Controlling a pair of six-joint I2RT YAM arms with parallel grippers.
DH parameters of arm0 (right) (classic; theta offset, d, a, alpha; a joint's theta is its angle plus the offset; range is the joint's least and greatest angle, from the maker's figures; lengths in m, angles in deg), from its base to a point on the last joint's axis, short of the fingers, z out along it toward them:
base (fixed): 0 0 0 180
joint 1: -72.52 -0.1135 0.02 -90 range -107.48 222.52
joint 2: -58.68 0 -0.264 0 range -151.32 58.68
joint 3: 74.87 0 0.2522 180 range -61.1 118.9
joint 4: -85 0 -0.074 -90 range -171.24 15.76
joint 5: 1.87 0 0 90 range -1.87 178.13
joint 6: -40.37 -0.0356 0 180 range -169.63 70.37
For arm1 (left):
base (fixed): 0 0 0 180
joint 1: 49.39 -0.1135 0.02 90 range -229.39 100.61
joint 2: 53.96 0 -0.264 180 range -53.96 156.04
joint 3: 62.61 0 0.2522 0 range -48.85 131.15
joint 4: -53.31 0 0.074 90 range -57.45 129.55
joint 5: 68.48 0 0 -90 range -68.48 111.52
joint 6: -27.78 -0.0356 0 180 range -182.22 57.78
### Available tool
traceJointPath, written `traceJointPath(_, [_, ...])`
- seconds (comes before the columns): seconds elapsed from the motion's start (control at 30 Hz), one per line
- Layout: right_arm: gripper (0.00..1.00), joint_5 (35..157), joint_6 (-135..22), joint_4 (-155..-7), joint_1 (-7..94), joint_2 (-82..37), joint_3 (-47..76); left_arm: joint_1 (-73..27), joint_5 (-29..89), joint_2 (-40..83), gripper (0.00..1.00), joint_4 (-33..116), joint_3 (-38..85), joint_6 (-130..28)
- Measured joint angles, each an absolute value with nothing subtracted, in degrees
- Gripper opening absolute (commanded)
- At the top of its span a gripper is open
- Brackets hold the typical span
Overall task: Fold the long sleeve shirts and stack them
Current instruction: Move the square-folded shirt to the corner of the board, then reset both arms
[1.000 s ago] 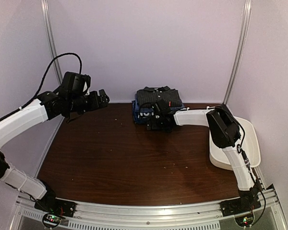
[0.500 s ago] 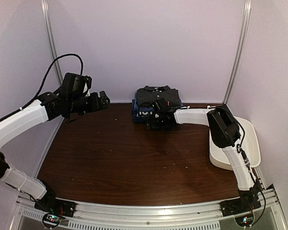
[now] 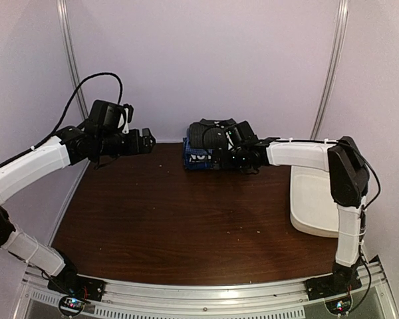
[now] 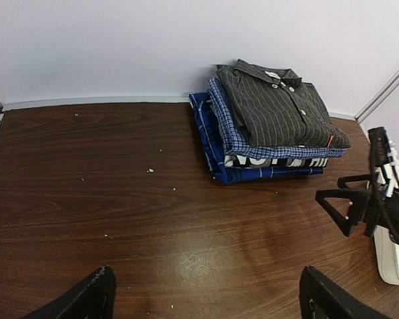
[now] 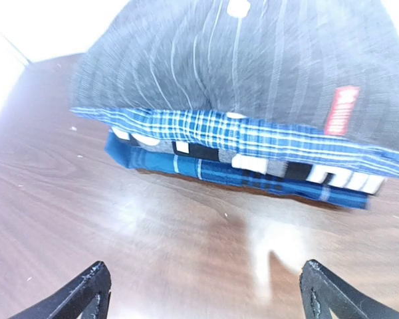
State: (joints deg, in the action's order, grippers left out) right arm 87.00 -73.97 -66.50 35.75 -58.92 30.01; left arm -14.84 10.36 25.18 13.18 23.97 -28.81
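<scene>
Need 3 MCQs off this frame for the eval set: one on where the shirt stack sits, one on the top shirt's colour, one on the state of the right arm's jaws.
1. Where on the table is the shirt stack?
A) far edge, by the back wall
B) near edge, by the arm bases
C) dead centre

2. What colour is the top shirt?
A) blue checked
B) red
C) dark charcoal with pinstripes

3. How do the jaws of the right gripper stand?
A) shut on a shirt
B) open, holding nothing
C) shut, empty

Answers:
1 A, the top view shows the stack right by the wall.
2 C, grey pinstripes and white buttons face up.
3 B, the right wrist view shows both fingertips wide apart with only table between them.
</scene>
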Motion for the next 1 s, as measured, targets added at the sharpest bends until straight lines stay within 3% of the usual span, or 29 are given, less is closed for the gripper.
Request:
traceJointPath(0.57, [1.00, 79.9, -71.8, -75.2, 35.6, -16.3, -1.9, -14.8, 8.7, 17.9, 0.98, 19.0, 14.9, -32.6])
traceJointPath(1.0, [1.00, 73.8, -70.8, -73.8, 35.6, 7.5, -13.0, -14.8, 7.4, 7.0, 0.98, 25.5, 3.7, -34.0])
